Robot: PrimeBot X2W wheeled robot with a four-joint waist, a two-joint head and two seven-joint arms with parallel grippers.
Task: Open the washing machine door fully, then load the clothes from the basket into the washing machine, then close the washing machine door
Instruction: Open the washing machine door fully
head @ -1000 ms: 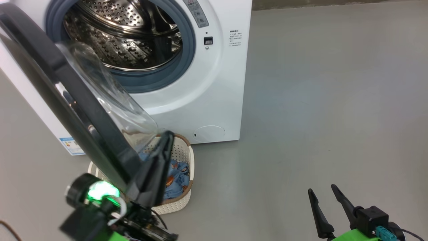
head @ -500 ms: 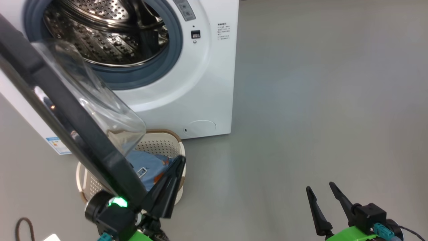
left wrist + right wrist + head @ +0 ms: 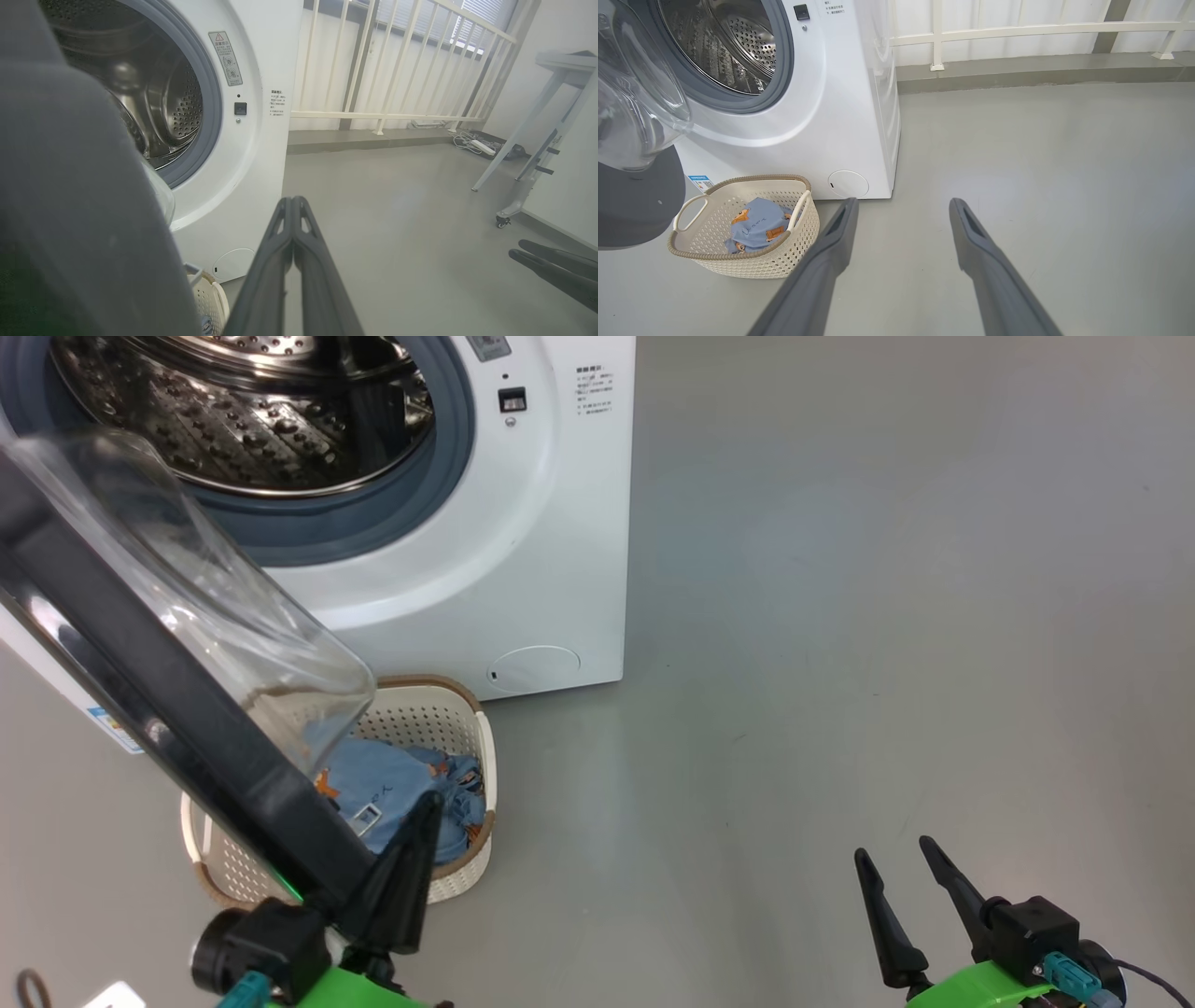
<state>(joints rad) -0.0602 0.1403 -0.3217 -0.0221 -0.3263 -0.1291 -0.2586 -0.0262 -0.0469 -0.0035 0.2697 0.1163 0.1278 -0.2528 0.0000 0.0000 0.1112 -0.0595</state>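
Washing machine door (image 3: 159,691) hangs open, black rim, clear bowl over the basket (image 3: 756,266) of blue clothes (image 3: 754,224) on the floor (image 3: 1017,186). Right wrist view reveals both handles (image 3: 686,212). Left end effector (image 3: 428,803) pinched shut, perhaps touching the rim; right end effector (image 3: 893,849) spread, empty.

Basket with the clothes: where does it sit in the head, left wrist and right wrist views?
Head view: basket lower left, partly behind the open washing machine door.
Left wrist view: basket sliver at the bottom edge, left of the left gripper.
Right wrist view: basket lower left, whole.
Shared landmark: the small round flap, just beyond the basket.
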